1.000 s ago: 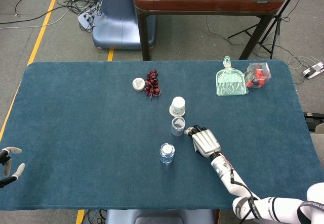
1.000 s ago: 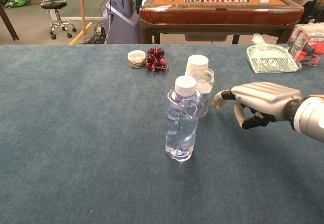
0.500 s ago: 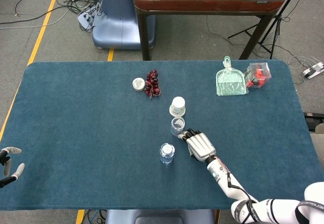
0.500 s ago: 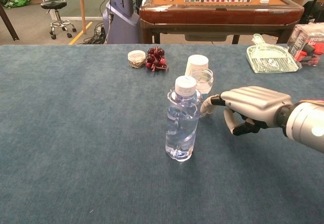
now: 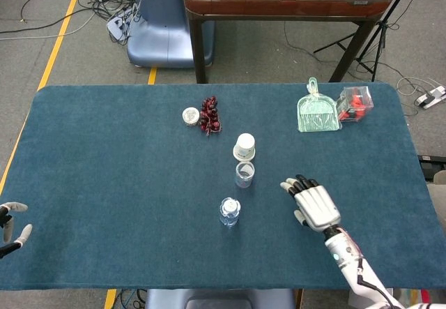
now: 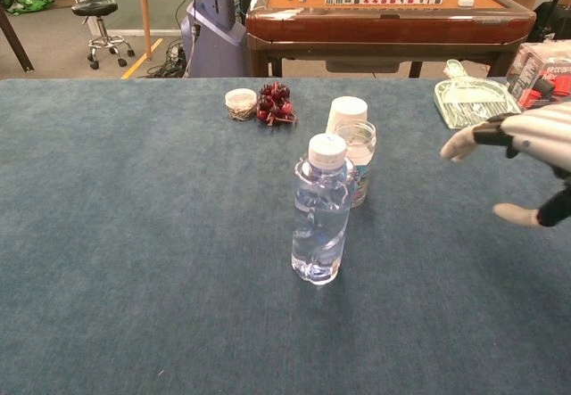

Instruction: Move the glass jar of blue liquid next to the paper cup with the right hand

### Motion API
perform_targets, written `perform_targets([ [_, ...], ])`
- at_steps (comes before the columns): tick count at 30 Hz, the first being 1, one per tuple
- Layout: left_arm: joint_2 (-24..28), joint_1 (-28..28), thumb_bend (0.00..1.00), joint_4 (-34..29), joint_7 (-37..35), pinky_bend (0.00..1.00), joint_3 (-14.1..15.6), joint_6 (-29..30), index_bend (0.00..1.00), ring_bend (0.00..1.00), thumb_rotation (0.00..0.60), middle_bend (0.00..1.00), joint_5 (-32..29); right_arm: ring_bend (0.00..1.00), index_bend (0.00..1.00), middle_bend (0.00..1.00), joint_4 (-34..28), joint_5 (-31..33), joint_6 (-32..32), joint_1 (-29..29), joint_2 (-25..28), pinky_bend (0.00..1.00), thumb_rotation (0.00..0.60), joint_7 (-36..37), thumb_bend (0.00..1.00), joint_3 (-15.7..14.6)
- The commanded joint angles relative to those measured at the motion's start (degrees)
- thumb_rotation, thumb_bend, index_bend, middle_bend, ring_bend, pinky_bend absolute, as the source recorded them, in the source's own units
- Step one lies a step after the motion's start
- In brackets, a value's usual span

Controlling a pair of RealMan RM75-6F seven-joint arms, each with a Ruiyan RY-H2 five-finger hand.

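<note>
Right hand (image 5: 315, 204) hovers over the blue table (image 5: 104, 183), fingers spread wide and holding nothing. It sits well apart from the glass jar (image 5: 244, 174), off to the jar's right and a little nearer the robot. In the chest view the same hand (image 6: 526, 145) enters from the right edge with its fingertips (image 6: 457, 149) pointing toward the jar (image 6: 358, 161), clear of it.

Taking the jar as the landmark:
- The paper cup (image 5: 244, 146) stands upside down just behind the jar, on its far side; from the chest view the two appear to touch or nearly touch, and which cannot be told.
- A clear water bottle (image 5: 229, 211) with a white cap stands upright on the near side of the jar, slightly to its left.
- A bunch of dark red grapes (image 5: 210, 115) and a small round tin (image 5: 189, 116) lie farther back and to the left.
- A pale green dustpan (image 5: 318, 112) and a clear box with red contents (image 5: 355, 104) lie far back and to the right.

Left hand (image 5: 12, 225) hovers at the table's left edge, far from the jar, fingers apart and empty
</note>
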Motion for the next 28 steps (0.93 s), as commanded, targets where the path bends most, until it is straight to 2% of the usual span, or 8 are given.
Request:
perform_targets([
  [1, -0.4, 0.1, 0.31, 0.6, -0.2, 0.78, 0.0, 0.9, 0.41, 0.57, 0.6, 0.77, 1.1, 0.13, 0.22, 0.23, -3.1, -4.1, 5.6, -4.8, 4.8, 0.3, 0.6, 2.3, 0.12, -2.6],
  [9, -0.4, -0.3, 0.3, 2.0, -1.3, 0.74, 0.8, 0.8, 0.38, 0.49, 0.6, 0.62, 3.5, 0.13, 0.22, 0.23, -3.2, -11.0, 16.0, -13.8, 11.6, 0.3, 0.6, 10.5, 0.07, -5.1],
  [15, -0.6, -0.8, 0.27, 2.3, -1.1, 0.72, 1.2, 0.0, 0.38, 0.48, 0.6, 0.6, 3.9, 0.13, 0.22, 0.23, 0.0, -13.2, 22.4, -20.0, 13.5, 0.3, 0.6, 18.7, 0.07, -5.2],
  [23, -2.1, -1.5, 0.23, 2.6, -0.6, 0.73, 0.8, -0.3, 0.4, 0.48, 0.6, 0.6, 3.9, 0.13, 0.22, 0.24, 3.4, -14.8, 25.0, -23.6, 14.6, 0.3, 0.6, 25.4, 0.07, -3.0],
  [28, -2.4, -1.8, 0.23, 2.4, -0.3, 0.72, 0.7, -0.8, 0.4, 0.48, 0.6, 0.6, 3.6, 0.13, 0.22, 0.24, 4.2, -13.8, 23.7, -24.5, 15.5, 0.3, 0.6, 27.4, 0.08, -1.8],
])
